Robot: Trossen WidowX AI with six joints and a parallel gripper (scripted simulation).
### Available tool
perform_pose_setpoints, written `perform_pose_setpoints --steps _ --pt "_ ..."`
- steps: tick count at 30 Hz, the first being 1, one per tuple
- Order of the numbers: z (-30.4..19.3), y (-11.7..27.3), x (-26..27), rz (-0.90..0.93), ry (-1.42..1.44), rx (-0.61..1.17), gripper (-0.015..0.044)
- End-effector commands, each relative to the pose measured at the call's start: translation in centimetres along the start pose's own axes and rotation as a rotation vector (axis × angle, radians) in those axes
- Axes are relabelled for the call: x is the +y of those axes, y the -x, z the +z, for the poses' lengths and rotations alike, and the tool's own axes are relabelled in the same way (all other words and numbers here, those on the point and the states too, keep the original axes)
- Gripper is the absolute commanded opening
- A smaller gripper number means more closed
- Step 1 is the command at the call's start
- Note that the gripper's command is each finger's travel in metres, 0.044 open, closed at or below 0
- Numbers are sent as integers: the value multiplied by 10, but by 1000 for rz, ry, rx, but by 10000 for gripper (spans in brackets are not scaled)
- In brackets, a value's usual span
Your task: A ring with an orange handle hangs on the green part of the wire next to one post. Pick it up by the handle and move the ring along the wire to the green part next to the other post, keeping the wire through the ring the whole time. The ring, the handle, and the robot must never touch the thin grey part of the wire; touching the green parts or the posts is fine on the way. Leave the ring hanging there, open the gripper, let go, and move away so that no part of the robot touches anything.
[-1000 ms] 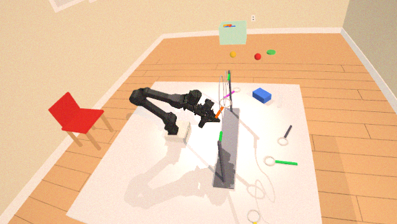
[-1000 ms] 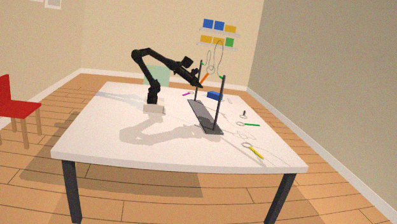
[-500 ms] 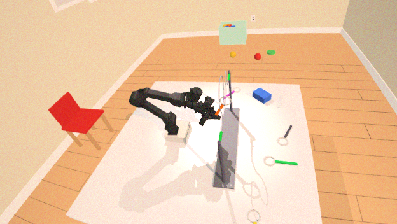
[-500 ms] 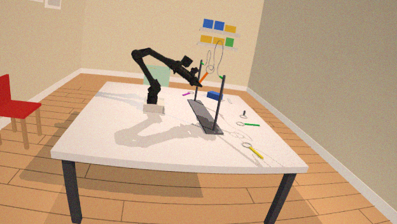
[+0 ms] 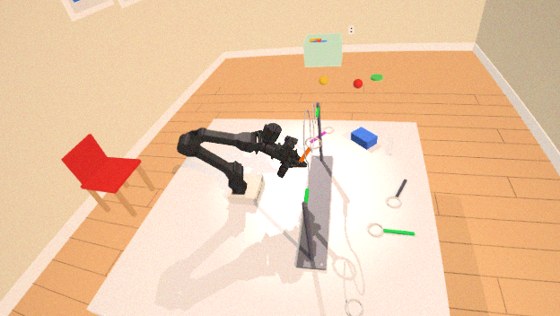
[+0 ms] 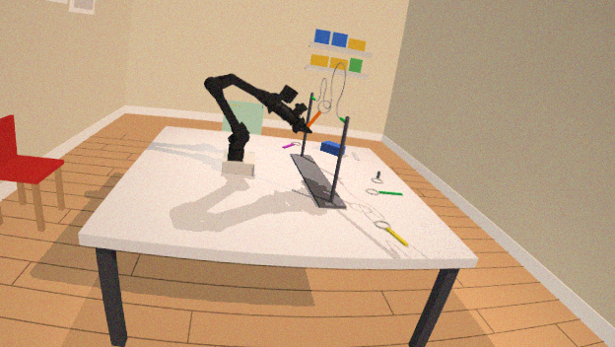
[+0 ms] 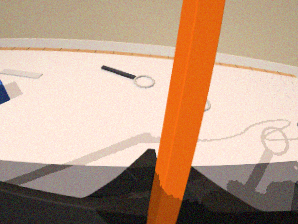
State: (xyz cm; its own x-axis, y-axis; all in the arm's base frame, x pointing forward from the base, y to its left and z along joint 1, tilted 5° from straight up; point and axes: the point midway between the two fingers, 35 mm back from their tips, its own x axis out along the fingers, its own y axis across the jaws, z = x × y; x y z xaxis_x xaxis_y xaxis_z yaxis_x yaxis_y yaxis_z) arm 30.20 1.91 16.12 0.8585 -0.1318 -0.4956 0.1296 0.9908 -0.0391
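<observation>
My gripper (image 5: 303, 163) (image 6: 308, 129) (image 7: 158, 157) is shut on the orange handle (image 5: 305, 155) (image 6: 314, 119) (image 7: 192, 85), near its lower end. The handle slants up to the ring (image 6: 323, 112), which is in the air between the posts, at the dip between two tall loops of the grey wire (image 6: 340, 63). The wire appears to pass through the ring; whether they touch cannot be told. One green part (image 5: 306, 196) (image 6: 343, 119) is at the near post (image 5: 307, 233) (image 6: 340, 163), the other (image 5: 318, 111) (image 6: 312, 98) at the far post (image 5: 320, 139) (image 6: 304, 145). The ring is outside the wrist view.
The grey base (image 5: 319, 179) (image 6: 312, 177) joins the posts. A blue block (image 5: 363, 137) (image 6: 333, 148) lies beyond it. Loose rings with magenta (image 5: 318, 136), black (image 5: 401, 188), green (image 5: 398, 232) and yellow (image 6: 397, 237) handles lie on the table.
</observation>
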Motion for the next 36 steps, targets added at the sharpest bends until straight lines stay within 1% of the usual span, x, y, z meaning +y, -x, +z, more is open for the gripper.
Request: perform_pose_setpoints --steps 1,18,36 --pt "0 0 9 20 -41 8 -150" --pt "9 12 60 185 -329 42 -150" --pt "42 37 111 403 -712 88 -150"
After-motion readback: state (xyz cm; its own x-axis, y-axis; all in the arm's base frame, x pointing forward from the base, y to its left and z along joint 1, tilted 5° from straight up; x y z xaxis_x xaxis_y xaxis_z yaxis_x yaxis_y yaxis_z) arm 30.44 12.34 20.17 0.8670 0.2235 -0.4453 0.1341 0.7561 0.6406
